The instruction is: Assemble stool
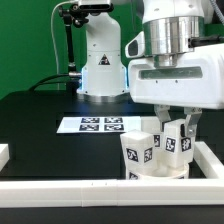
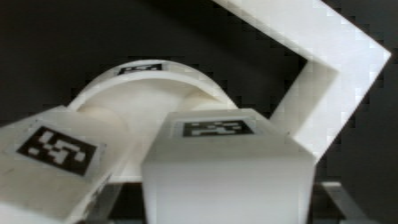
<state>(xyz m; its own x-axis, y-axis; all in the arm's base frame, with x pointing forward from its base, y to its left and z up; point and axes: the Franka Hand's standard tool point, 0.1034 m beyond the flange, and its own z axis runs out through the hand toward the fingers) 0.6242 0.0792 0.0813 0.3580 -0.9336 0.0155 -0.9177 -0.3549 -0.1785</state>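
The stool's round white seat (image 1: 158, 174) lies near the front rail. A tagged white leg (image 1: 139, 152) stands on it at the exterior view's left. My gripper (image 1: 177, 136) comes straight down and is shut on another tagged leg (image 1: 173, 147) standing beside the first. In the wrist view the held leg (image 2: 222, 170) fills the middle between my fingers (image 2: 331, 196). A second leg (image 2: 63, 160) leans close beside it and a third tagged leg (image 2: 151, 90) sits behind. The seat itself is mostly hidden under them.
The marker board (image 1: 98, 125) lies flat mid-table in front of the robot base (image 1: 100, 60). White border rails run along the front (image 1: 90, 190) and the exterior view's right (image 1: 212, 160); their corner (image 2: 311, 60) shows close beside the legs.
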